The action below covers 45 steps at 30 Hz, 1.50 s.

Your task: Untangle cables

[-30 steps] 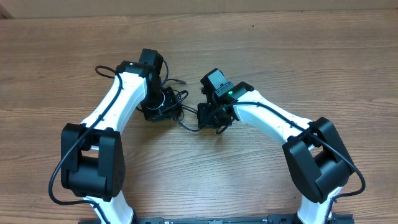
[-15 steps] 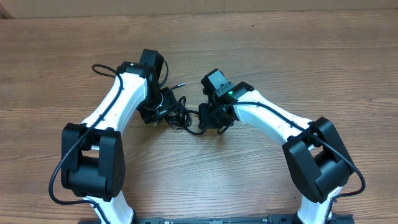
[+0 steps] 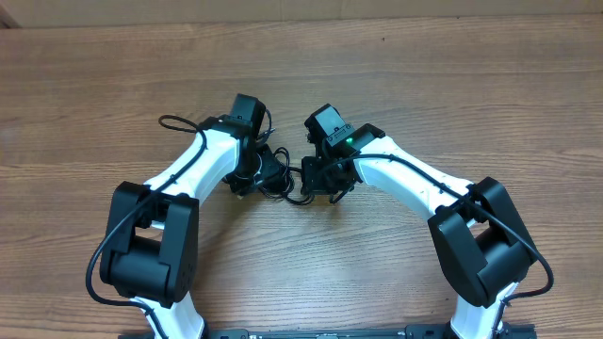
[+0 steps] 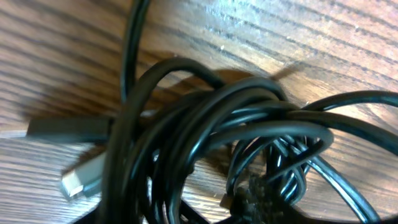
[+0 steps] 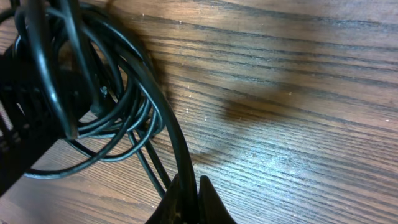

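The cables [image 3: 280, 182] lay in a tangled bunch on the wooden table [image 3: 443, 85], between my two grippers. My right gripper [image 5: 189, 198] was pinched shut on one strand running down out of the loops. My left gripper [image 3: 252, 176] sat right against the knot, about half open, and I could not tell whether it held anything.

Both white arms reach inward, left tool [image 3: 254, 174] and right tool [image 3: 325, 179] low, near together mid-frame; right tool pinched closed
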### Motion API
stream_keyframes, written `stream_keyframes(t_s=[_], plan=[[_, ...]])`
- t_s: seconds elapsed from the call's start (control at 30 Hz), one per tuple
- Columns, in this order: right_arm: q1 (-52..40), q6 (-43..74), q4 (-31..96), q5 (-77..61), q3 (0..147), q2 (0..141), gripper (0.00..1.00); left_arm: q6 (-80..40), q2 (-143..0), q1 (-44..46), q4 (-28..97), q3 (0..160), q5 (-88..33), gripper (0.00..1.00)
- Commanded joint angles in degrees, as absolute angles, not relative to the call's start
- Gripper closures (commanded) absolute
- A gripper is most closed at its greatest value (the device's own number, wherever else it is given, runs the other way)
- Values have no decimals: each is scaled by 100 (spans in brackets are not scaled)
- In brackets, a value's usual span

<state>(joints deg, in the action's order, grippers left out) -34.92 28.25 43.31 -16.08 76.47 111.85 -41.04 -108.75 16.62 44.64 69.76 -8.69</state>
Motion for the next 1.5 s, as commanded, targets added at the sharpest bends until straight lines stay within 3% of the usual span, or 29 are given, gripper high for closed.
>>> stream_keyframes(t_s=[0.0,0.2,0.3,0.43,0.77,1.2,1.47], plan=[[-3489,2810,4316,-1544,7644,11157,96,-4327,-10919,1774,4451,6849,-694,62],[-3489,2810,4313,-1544,7644,11157,96,-4379,-10940,1776,4453,6834,-506,76],[-3489,2808,4316,-1546,7644,11157,96,-4379,-10940,1776,4449,6794,-508,96],[-3489,2805,4342,-1546,7644,11157,96,-4377,-10916,1697,4521,6838,-762,96],[-3489,2707,4606,-1557,7612,11157,96,-4375,-10862,757,4274,7046,-2936,96],[-3531,1269,5391,-1588,7612,11157,96,-4239,-10864,224,4366,7043,-2665,96],[-3446,1151,5791,-489,7612,11157,96,-4123,-10864,161,4639,7043,-2834,96]])
